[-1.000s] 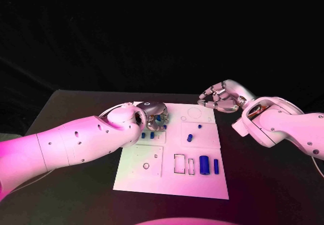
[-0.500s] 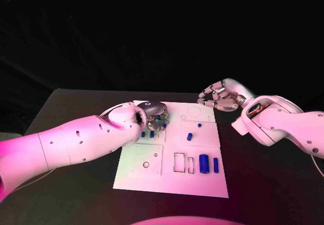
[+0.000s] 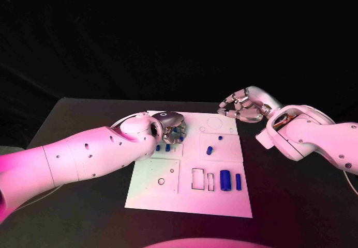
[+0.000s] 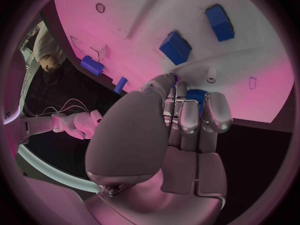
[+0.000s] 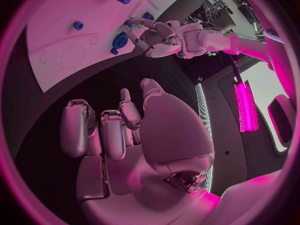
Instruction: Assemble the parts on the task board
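Near edge of the task board (image 3: 149, 199): a row of blue parts (image 3: 225, 181) beside empty outlined slots. Mid-board, a small blue peg (image 3: 209, 151). Farther in, left hand (image 3: 169, 127) over the board's left side — fingers curled around a round blue part (image 4: 195, 95). Right hand (image 3: 242, 108) beyond the far right corner, off the board — fingers curled in, holding nothing.

The task board (image 3: 194, 196) is smooth matt white plastic, the parts (image 3: 225, 181) glossy blue plastic, the tabletop (image 3: 298, 206) matt black.
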Robot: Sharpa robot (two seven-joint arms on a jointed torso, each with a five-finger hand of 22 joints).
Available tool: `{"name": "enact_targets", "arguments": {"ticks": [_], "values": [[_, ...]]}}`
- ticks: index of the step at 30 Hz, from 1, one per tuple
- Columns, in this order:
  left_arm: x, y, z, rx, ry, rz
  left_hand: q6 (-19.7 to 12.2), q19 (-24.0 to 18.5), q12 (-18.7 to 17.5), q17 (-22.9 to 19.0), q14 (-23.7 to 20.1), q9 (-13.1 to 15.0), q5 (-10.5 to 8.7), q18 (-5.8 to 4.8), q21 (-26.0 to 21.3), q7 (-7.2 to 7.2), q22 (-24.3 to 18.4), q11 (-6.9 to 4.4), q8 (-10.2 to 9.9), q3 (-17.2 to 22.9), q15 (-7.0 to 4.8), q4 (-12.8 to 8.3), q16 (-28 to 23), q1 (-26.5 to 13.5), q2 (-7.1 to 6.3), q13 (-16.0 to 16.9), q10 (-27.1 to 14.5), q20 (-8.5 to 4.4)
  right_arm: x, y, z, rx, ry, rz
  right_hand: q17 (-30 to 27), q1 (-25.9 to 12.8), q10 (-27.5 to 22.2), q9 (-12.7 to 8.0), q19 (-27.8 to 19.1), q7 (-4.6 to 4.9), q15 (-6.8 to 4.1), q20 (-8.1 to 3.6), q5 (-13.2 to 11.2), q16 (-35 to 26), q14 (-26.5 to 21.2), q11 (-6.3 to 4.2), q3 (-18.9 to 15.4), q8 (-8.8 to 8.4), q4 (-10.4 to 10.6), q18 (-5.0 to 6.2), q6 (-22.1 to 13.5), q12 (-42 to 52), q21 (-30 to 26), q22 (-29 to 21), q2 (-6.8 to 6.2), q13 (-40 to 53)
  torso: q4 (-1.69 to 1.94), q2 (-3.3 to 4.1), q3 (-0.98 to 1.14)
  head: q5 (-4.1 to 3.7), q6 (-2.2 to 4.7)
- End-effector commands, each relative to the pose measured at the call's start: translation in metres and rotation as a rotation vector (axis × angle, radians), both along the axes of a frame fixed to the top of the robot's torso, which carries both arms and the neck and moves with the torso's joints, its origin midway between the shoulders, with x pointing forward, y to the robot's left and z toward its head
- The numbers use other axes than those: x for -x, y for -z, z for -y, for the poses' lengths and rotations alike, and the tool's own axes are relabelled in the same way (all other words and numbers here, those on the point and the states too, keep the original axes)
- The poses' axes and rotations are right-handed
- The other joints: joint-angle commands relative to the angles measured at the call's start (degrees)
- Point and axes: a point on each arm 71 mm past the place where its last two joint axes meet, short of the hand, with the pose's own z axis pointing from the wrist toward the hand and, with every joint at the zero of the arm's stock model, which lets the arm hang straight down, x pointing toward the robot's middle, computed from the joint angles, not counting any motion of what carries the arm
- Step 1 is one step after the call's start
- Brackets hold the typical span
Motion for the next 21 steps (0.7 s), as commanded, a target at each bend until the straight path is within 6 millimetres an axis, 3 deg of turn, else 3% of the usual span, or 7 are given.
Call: {"name": "enact_targets", "arguments": {"ticks": [1, 21], "values": [[0.0013, 0.0043, 0.0015, -0.022, 0.010, -0.029, 0.7, 0.5, -0.6, 0.3, 0.6, -0.2, -0.39, -0.91, 0.6, -0.06, 0.5, -0.03, -0.4, 0.8, -0.16, -0.3, 0.6, 0.4, 0.23, -0.3, 0.8, -0.22, 0.0007, -0.0003, -0.0014, 0.002, -0.011, 0.006, 6.4, -0.3, -0.3, 0.1, -0.2, -0.05, -0.36, -0.06, 0.2, -0.2, 4.0, -0.04, -0.2, 0.23, -0.1, 0.65, -0.2, -0.2, -0.2, 6.4, 0.09, 0.0, 0.02, 0.00, 0.00, -0.07, -0.11], [0.0005, -0.0001, -0.0021, 0.065, -0.010, 0.002, 3.4, 4.0, -4.4, 1.3, 2.3, -1.3, -0.55, -2.10, 5.3, -0.15, 4.6, -0.41, -1.4, 3.4, -0.58, -2.2, 2.3, -1.0, 0.01, -1.6, 4.7, -0.66, 0.0007, -0.0004, -0.0015, 0.002, -0.011, 0.008, 6.3, -0.2, -0.2, 0.1, -0.3, -0.07, -0.38, -0.07, 0.3, -0.2, 4.0, -0.06, -0.2, 0.29, -0.2, 0.67, -0.1, -0.1, -0.3, 6.4, 0.21, 0.1, 0.01, -0.05, 0.00, 0.21, 0.16]]}}
